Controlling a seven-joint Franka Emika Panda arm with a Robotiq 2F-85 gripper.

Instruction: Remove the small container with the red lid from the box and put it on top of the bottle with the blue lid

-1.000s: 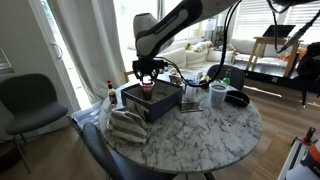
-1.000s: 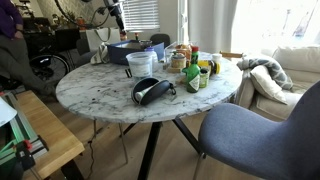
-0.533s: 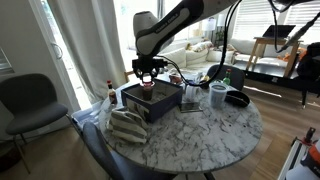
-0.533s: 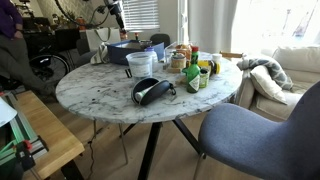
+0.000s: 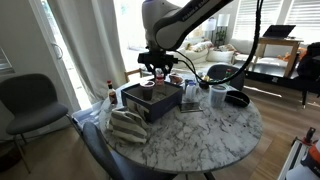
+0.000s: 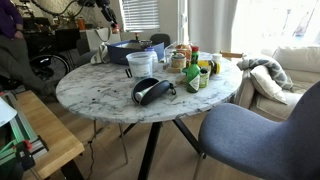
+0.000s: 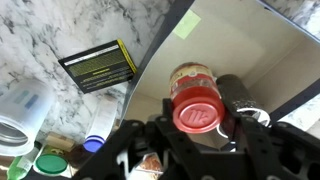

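Overhead, the arm hangs above the box, which sits near one edge of the round marble desk. The claw points down at a slight tilt over the open top of the box. In the wrist view the container is held in the claw above the box, and its red lid fills the middle of the frame. The lid lies between the dark fingers, which stand on either side of it, only partly spread. They hold the container. A dark bottle stands lower than the container, inside the box. Outside the box wall, in the wrist view, are the blue lid of a bottle, a green cap near it and a clear cup. A black booklet lies flat on the marble. In an exterior view a striped cloth lies heaped in front of the box. In the other exterior picture a cluster of small bottles stands mid-desk, with a black glasses case nearer the camera.
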